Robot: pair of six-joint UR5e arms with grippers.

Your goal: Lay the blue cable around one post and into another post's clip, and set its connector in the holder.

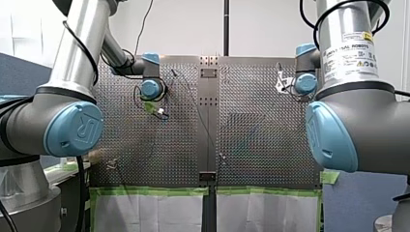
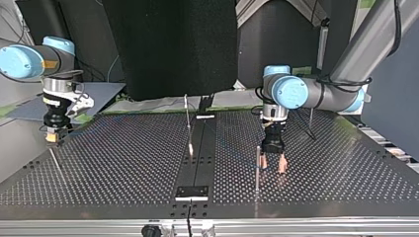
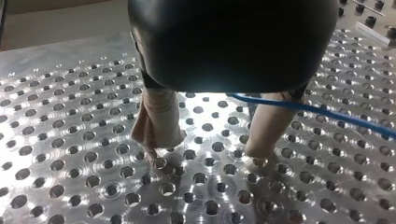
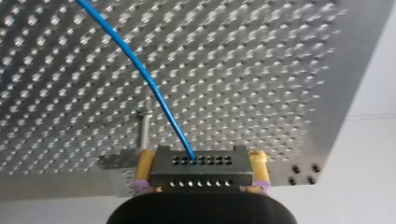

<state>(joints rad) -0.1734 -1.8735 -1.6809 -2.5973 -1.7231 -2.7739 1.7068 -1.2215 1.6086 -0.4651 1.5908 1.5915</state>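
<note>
Blue cable (image 4: 160,101) arcs thinly from the dark, hole-dotted connector (image 4: 201,171).

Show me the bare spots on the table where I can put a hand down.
Top view: the widest bare table lies between my right gripper and the centre post; another bare patch is at the view's right, past my left gripper. Crowded: the left gripper's open jaws beside a post, with the blue cable.
</note>
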